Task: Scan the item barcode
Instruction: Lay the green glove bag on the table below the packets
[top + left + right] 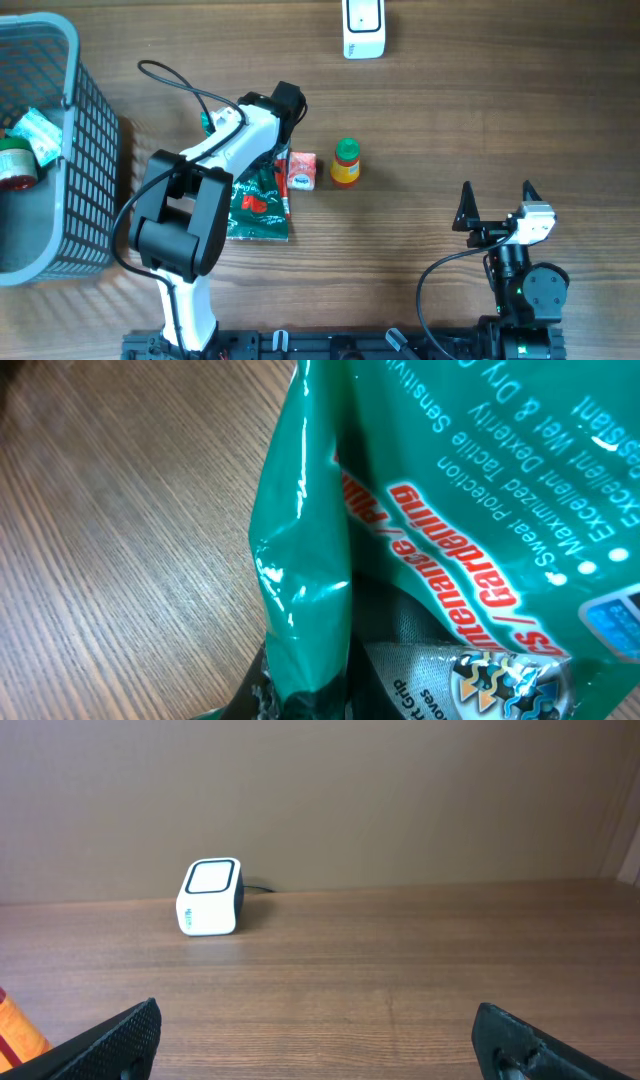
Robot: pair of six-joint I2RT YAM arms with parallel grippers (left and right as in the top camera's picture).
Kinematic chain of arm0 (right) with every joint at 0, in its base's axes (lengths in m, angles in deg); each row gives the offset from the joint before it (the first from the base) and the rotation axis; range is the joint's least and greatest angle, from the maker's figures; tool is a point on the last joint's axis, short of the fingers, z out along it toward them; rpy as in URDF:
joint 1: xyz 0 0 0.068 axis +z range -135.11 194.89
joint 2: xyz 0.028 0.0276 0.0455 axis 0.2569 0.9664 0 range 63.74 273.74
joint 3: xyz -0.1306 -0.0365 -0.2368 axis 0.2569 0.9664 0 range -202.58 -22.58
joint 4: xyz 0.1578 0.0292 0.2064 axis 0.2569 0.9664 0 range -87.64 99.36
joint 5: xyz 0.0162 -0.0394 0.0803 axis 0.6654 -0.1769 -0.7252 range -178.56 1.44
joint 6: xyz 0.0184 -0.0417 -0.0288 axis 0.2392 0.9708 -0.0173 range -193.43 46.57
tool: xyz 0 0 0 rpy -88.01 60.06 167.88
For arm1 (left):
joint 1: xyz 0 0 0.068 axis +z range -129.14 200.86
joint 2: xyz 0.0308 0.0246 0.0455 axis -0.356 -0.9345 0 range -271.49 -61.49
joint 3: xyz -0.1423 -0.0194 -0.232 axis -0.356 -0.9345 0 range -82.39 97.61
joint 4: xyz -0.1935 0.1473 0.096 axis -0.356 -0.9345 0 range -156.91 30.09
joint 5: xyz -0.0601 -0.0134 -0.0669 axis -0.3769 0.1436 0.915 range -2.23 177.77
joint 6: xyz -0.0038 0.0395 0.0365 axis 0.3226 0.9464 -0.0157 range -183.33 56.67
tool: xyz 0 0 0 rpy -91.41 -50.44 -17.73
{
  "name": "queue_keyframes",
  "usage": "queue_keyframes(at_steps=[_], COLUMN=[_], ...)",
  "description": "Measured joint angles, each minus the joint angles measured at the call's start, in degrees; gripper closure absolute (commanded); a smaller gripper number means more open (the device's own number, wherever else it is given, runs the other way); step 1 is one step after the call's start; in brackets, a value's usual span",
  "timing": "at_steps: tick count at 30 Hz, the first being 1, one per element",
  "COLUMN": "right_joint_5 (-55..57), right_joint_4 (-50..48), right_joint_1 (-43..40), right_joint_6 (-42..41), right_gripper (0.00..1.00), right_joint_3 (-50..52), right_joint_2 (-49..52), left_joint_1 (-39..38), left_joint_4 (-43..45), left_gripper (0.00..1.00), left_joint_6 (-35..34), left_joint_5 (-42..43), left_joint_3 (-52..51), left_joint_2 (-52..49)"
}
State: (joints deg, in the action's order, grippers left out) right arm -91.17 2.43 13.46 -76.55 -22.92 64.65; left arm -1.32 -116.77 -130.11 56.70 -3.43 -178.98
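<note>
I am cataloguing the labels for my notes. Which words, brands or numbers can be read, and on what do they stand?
On the glossy green plastic package, upside down in the left wrist view:
"Maximized Dexterity"
"Sweat Protection"
"Excellent Wet & Dry", then cut off
"Gardening", in red
On the small red carton, green-capped yellow bottle and white box scanner: print too small to read.

A brown wood-grain table (480, 110) carries a grey plastic mesh basket (95, 170) at its left edge. Inside the basket lie a small green-and-white packet (35, 135) and, just nearer, a round container with a green lid (14, 165). Near the table's middle sits a small red-and-white carton (301, 171), and just to its right a yellow bottle with a green cap (346, 163).
</note>
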Motion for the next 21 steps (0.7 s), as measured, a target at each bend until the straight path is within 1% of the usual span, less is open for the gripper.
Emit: queue_keyframes(at_steps=[6, 15, 16, 17, 18, 19, 20, 21], right_joint_5=[0.0, 0.0, 0.0, 0.0, 0.0, 0.0, 0.0, 0.0], right_joint_4=[0.0, 0.0, 0.0, 0.0, 0.0, 0.0, 0.0, 0.0], right_joint_1=[0.0, 0.0, 0.0, 0.0, 0.0, 0.0, 0.0, 0.0], right_joint_6=[0.0, 0.0, 0.0, 0.0, 0.0, 0.0, 0.0, 0.0], right_gripper=[0.0, 0.0, 0.0, 0.0, 0.0, 0.0, 0.0, 0.0], right_joint_3=[0.0, 0.0, 0.0, 0.0, 0.0, 0.0, 0.0, 0.0], right_joint_2=[0.0, 0.0, 0.0, 0.0, 0.0, 0.0, 0.0, 0.0], left_joint_1=[-1.3, -5.8, -6.0, -6.2, -6.2, -6.3, -6.3, -6.3], left_joint_4=[3.1, 9.9, 10.0, 10.0, 9.7, 9.1, 8.0, 7.1], left_gripper=[0.96, 0.96, 0.94, 0.8, 0.62, 0.57, 0.48, 0.32], left_joint_6=[0.0, 0.0, 0.0, 0.0, 0.0, 0.2, 0.1, 0.0], left_joint_5=[-0.2, 1.1, 1.2, 1.4, 1.5, 1.6, 1.7, 1.8], left_joint_3=[0.0, 0.0, 0.0, 0.0, 0.0, 0.0, 0.0, 0.0], left_joint_2=[0.0, 0.0, 0.0, 0.0, 0.0, 0.0, 0.0, 0.0])
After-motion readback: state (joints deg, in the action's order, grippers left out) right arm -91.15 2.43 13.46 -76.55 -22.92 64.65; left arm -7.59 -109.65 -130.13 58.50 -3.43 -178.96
